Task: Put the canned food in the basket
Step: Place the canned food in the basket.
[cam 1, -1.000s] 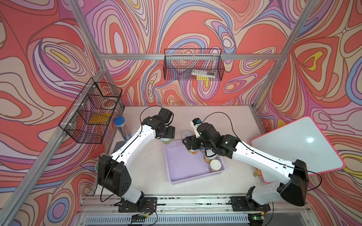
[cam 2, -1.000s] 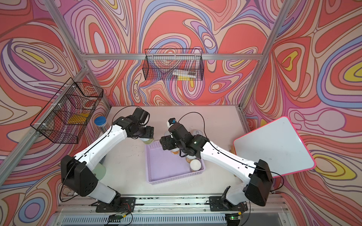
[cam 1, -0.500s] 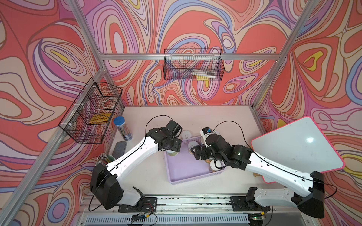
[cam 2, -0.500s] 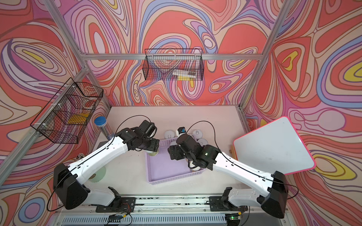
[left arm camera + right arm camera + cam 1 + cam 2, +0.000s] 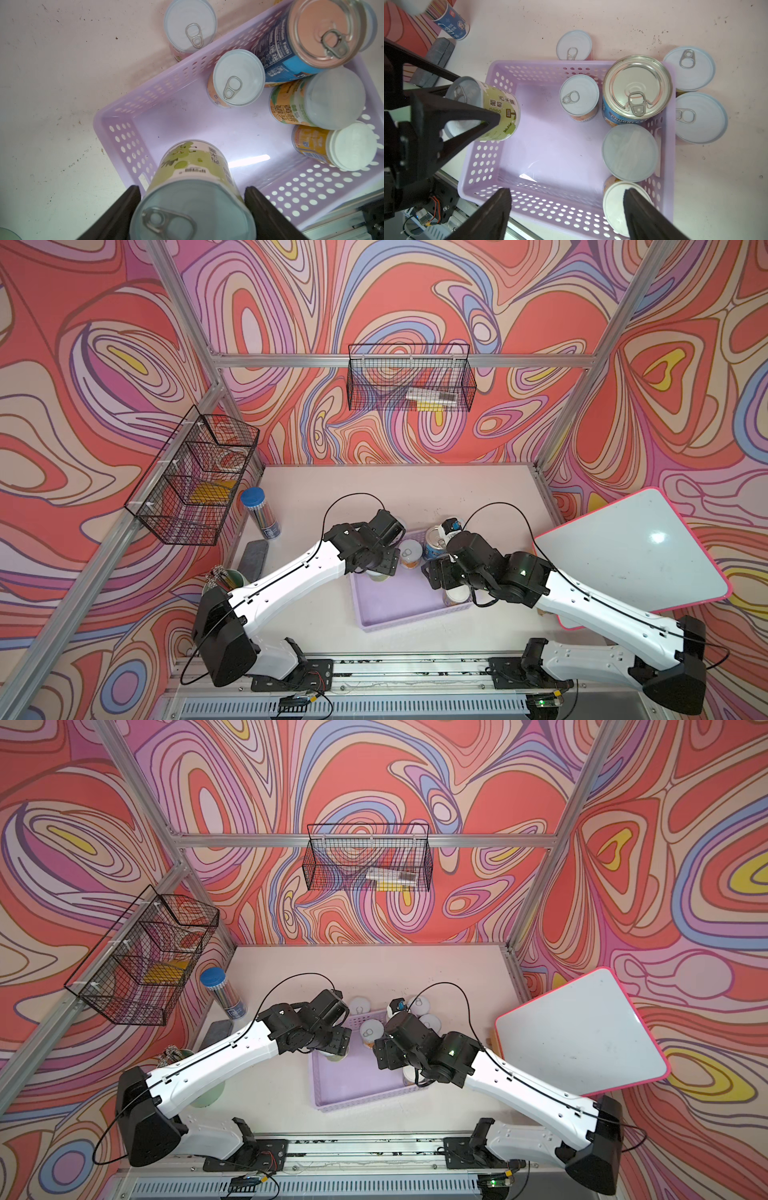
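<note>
The left claw point(image 5: 191, 189) is clamped on a green-labelled can point(image 5: 193, 164), one black finger on each side of it. It holds the can tilted over the left side of the lilac basket point(image 5: 483, 158), just inside the perforated wall. I can't tell whether the can's base touches the floor.

The right claw point(image 5: 566, 191) hangs over the near side of the basket with its fingers spread wide and nothing between them.

Four cans sit inside the basket. The big blue-labelled can point(image 5: 637, 87) is in the far right corner, with a small pull-tab can point(image 5: 579, 95) just to its left. Along the right wall, nearer, are a can with a plain pale lid point(image 5: 629, 153) and a white-capped can point(image 5: 618, 205) in the near right corner.

Three small cans are out on the tabletop point(image 5: 612, 25). One point(image 5: 574, 45) stands just beyond the far wall and two point(image 5: 688, 66) point(image 5: 699, 117) stand just beside the right wall.

Farther left stand a clear tube with a blue cap point(image 5: 259, 512) and a dark grey block point(image 5: 254, 558). On the right a white board with a pink edge point(image 5: 627, 560) leans in.
</note>
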### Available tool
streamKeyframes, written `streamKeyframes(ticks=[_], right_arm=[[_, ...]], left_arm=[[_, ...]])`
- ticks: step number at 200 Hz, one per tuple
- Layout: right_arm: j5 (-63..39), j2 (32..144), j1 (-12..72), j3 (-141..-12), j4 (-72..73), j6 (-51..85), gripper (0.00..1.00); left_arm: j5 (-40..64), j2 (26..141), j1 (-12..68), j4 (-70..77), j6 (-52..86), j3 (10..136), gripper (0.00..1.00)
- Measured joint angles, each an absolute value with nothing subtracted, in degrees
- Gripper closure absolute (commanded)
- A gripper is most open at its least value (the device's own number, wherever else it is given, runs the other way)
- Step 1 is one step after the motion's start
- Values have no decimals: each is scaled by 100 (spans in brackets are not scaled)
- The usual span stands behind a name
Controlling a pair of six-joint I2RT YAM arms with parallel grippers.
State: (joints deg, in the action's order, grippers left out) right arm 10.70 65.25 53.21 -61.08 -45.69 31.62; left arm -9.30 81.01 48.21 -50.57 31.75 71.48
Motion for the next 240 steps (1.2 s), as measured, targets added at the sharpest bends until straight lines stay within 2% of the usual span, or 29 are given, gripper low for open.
streamKeyframes(ticks=[88,136,182,240], right_arm=[[-637,5918,3656,-5621,-4156,2803,14],[-423,5271,3594,-5098,-3931,2738,7],[-43,5103,3594,-4921,-3728,2504,7],[-228,5269,3588,-4716,-3830,2362,8]], left_arm=[[-1175,8281,5367,-4720,3798,6897,42],[-1417,8779,5677,-4353,4125,6899,44],[-1721,9223,5894,-4056,4462,6984,45],[-1933,9566,5972,-3603,4925,7043,46]])
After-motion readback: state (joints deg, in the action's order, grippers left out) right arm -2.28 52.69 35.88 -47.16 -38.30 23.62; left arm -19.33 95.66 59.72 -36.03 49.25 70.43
